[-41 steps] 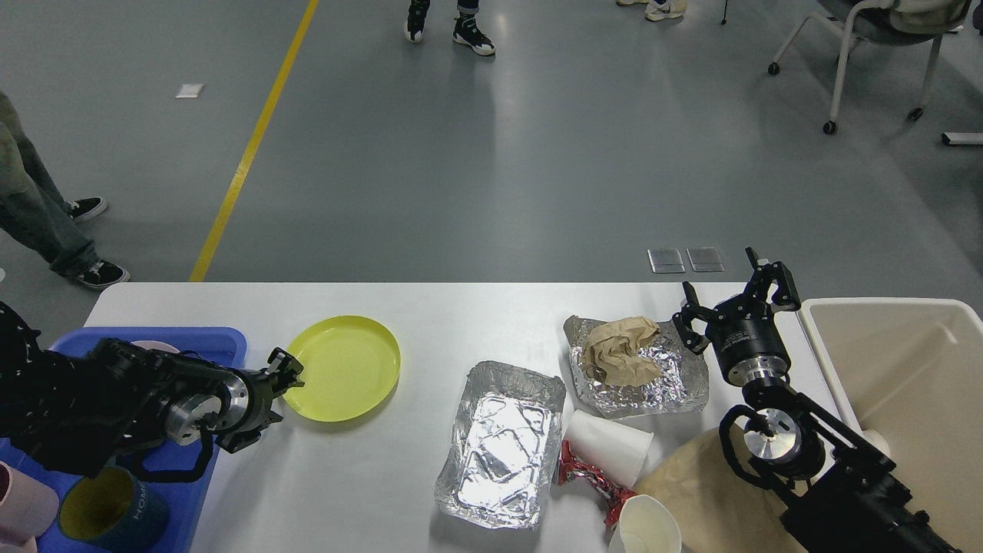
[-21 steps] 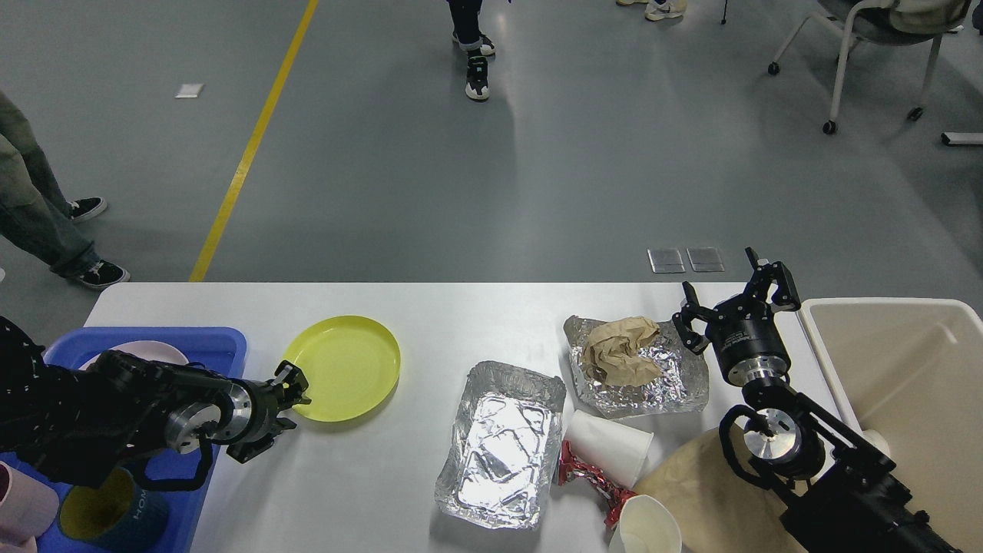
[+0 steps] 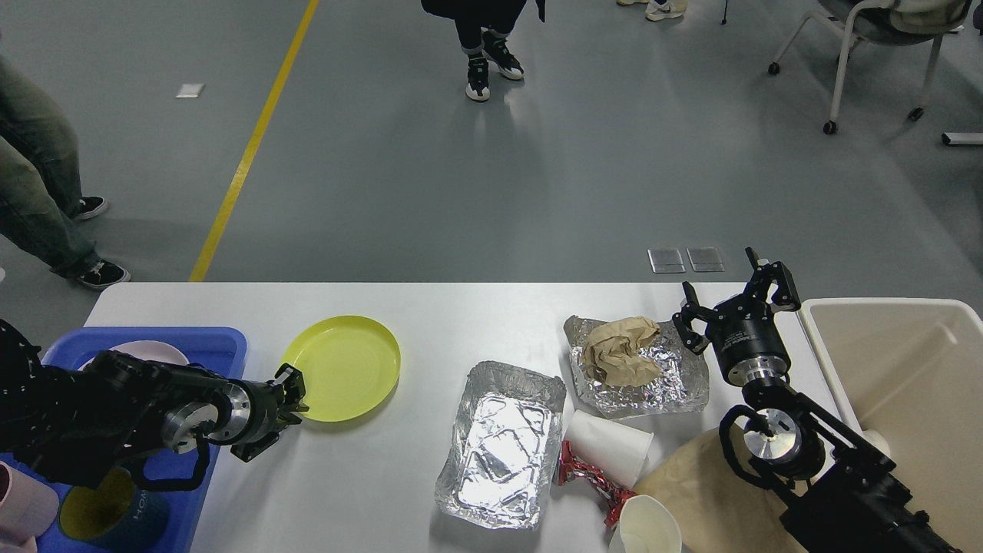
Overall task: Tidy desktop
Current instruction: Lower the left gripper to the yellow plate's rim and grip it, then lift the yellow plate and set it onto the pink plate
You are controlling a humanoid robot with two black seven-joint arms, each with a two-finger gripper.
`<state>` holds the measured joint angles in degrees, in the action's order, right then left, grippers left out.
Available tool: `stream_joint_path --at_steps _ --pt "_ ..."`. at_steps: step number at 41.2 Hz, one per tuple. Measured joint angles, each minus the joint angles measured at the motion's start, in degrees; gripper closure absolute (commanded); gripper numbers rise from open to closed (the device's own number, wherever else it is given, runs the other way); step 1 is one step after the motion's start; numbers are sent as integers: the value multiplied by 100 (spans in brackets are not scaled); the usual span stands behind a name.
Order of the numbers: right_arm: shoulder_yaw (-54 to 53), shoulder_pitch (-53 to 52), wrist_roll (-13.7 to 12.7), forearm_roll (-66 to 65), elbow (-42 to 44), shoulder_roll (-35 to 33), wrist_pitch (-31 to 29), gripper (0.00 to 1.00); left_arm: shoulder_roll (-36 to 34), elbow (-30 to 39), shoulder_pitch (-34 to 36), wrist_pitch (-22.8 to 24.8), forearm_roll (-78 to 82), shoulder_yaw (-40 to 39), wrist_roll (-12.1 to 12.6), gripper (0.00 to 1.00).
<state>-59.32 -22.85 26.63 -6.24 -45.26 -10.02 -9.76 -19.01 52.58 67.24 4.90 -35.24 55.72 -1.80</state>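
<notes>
Worktop, white and matte point(image 3: 430, 307), spans the frame below you, littered. Your left gripper point(image 3: 294, 394) reaches the round yellow plastic plate's point(image 3: 343, 367) near-left rim; fingers' state: cannot tell. Right gripper point(image 3: 733, 303) hovers spread, holding nothing. Next: pinch that rim.

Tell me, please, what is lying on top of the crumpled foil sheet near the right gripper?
A crumpled brown paper wad sits on the foil sheet. Whatever is beneath the wad is covered and cannot be seen.
</notes>
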Motion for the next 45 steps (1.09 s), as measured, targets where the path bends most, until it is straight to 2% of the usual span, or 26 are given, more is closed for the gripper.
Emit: stream_joint_path --at_steps 19,28,34,37,45 --pt "0 0 0 0 0 0 0 0 -24 -29 28 249 0 0 4 100" --pt "-1 0 0 0 0 0 0 0 -32 135 303 650 4 107 70 100" --pt "-2 0 0 0 0 0 0 0 -223 728 985 866 11 551 256 100" --pt "-2 0 0 0 0 0 0 0 -317 1406 1865 993 48 1113 278 100" --pt "-2 0 0 0 0 0 0 0 -303 2384 3592 1546 233 2109 283 100"
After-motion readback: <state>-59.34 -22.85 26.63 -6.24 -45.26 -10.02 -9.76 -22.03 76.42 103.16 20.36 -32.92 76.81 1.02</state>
